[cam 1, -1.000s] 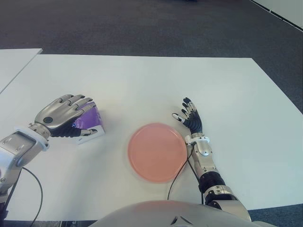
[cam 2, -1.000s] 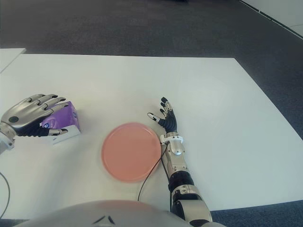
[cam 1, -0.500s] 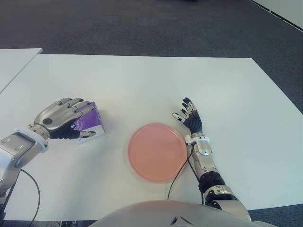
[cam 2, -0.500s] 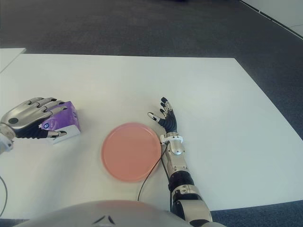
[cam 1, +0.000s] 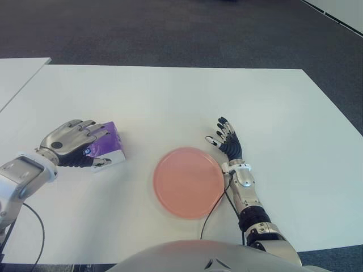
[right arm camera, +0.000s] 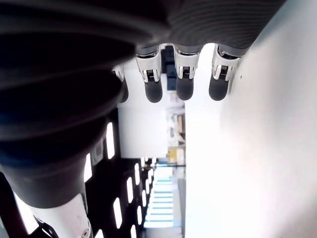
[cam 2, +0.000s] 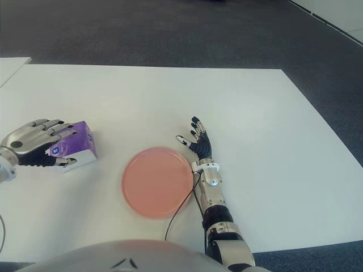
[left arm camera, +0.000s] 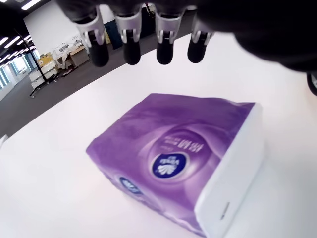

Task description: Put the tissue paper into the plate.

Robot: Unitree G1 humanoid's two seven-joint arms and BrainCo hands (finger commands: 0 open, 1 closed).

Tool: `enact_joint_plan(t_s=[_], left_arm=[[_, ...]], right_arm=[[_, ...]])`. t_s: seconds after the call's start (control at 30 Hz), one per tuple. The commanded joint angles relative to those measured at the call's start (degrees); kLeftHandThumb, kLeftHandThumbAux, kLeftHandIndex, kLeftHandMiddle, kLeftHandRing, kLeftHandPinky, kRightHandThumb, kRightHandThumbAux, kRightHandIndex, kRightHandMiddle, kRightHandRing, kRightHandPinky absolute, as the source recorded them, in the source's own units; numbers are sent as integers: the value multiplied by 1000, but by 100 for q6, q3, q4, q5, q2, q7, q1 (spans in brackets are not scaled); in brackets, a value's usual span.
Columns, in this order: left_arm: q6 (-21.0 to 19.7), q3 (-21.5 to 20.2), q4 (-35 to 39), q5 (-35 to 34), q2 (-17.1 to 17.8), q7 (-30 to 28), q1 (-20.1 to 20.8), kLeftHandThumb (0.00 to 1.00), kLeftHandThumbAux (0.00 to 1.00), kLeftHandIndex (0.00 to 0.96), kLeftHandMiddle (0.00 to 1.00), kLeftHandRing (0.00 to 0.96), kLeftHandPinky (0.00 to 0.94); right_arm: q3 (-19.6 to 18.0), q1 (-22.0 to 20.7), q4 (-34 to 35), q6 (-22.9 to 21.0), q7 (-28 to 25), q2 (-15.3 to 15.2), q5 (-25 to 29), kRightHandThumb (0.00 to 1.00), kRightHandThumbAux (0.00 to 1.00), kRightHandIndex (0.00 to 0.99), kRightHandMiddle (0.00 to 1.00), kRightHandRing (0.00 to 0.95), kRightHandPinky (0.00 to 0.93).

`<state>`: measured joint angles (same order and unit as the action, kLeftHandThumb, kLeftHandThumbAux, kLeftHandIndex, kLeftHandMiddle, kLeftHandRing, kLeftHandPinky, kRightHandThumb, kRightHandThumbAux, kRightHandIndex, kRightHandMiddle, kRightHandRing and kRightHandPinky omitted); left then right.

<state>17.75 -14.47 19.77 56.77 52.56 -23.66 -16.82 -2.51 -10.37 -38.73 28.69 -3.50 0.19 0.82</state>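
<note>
Just left hand (cam 1: 71,141) over tissue pack (cam 1: 106,146) — ungrasped

Left hand (cam 1: 71,141) open, right hand (cam 1: 228,143) on its edge (fingers spread).

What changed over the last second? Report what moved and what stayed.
The left hand lowered slightly, still partly covering the purple tissue pack; its fingers hover open above the pack without gripping it. The pack stayed on the table, left of the pink plate. The right hand stayed open beside the plate's right edge.
</note>
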Motion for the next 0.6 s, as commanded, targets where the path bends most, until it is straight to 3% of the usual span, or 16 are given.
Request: enact_joint_plan(t_s=[0.03,0.6], left_arm=[[-72,214,-337,165,80,153,109,260,96,0,0,0,0],[-268,767,-1142,379,108,832,610,221,84,0,0,0,0]], right_arm=[[8,680,-395,-414,-47,14,15,8,804,0,0,0,0],[8,773,-266,-372,-63,30,18,5,816,0,0,0,0]])
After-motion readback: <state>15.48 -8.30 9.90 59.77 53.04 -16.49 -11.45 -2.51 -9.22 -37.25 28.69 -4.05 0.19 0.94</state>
